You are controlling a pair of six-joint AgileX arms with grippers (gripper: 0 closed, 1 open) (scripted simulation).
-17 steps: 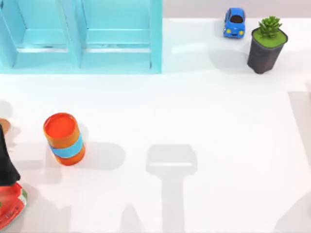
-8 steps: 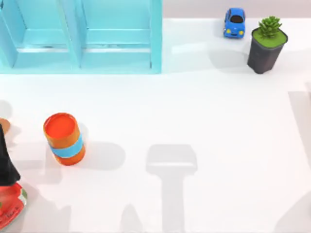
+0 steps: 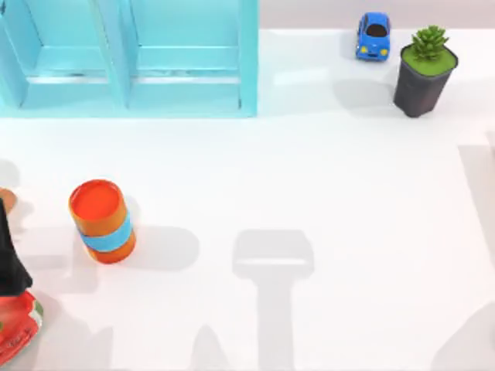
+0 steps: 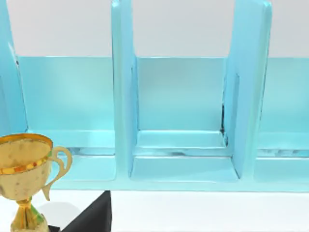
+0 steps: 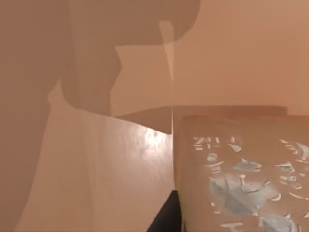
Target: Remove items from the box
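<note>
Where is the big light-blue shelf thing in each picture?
Top view: the light-blue shelf sits at the table's far left corner, two open bays facing the orange barrel.
Left wrist view: the same shelf faces the camera, its upright dividers splitting the bays, a gold trophy in front.
Right wrist view: the shelf is not there; a tan block sits close up.
Shared landmark: the shelf's upright dividers.

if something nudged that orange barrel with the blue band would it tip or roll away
The orange barrel with a blue band stands upright on the white table, so a low push probably slides it. It looks taller than wide, so a high nudge might topple it; its round sides would then likely roll.
</note>
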